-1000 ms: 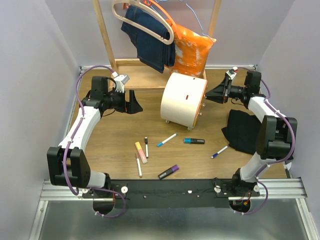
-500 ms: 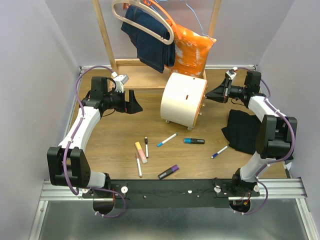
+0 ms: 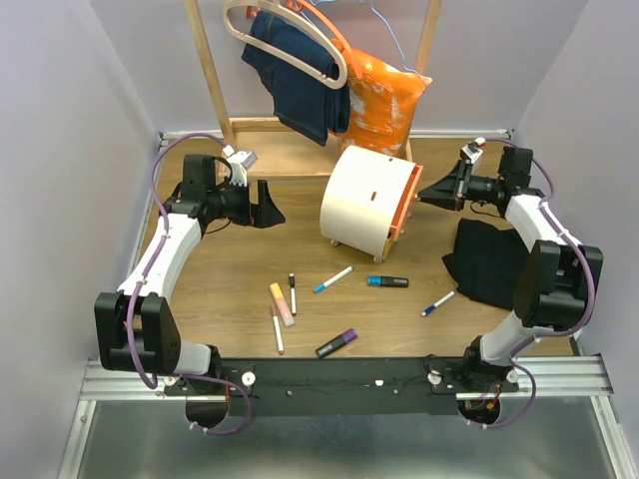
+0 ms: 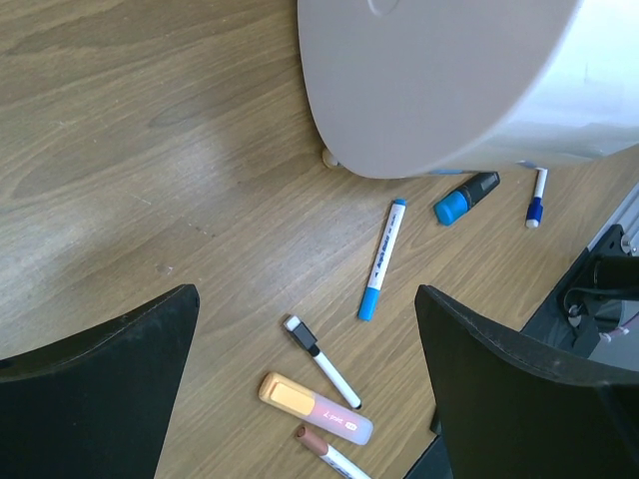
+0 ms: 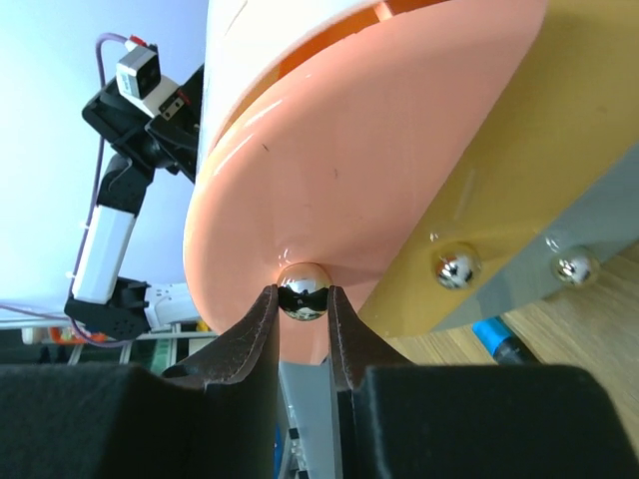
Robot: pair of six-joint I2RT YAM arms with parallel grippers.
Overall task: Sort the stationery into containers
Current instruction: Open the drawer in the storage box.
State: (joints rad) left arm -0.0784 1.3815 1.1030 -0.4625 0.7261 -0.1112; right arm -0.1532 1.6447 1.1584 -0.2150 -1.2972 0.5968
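Note:
The cream-white round-topped cabinet (image 3: 361,198) stands at the table's middle back; it also shows in the left wrist view (image 4: 439,80). My right gripper (image 3: 425,191) is shut on the shiny knob (image 5: 303,290) of its top orange drawer (image 5: 369,150), which sticks out a little on the cabinet's right side (image 3: 403,206). My left gripper (image 3: 272,209) is open and empty, left of the cabinet, above the wood (image 4: 305,295). Pens lie in front: a white blue-capped pen (image 3: 332,279), a black marker (image 3: 387,281), a purple marker (image 3: 337,343), an orange-pink highlighter (image 3: 282,304), slim white pens (image 3: 277,329).
A dark folded cloth (image 3: 494,261) lies at the right under my right arm. A wooden clothes rack (image 3: 212,80) with dark clothes and an orange bag (image 3: 381,98) stands at the back. Two more drawer knobs (image 5: 455,267) show below the held one.
My right gripper has moved to the right, holding the knob, and the orange drawer has slid out from the cabinet. The left arm has not moved.

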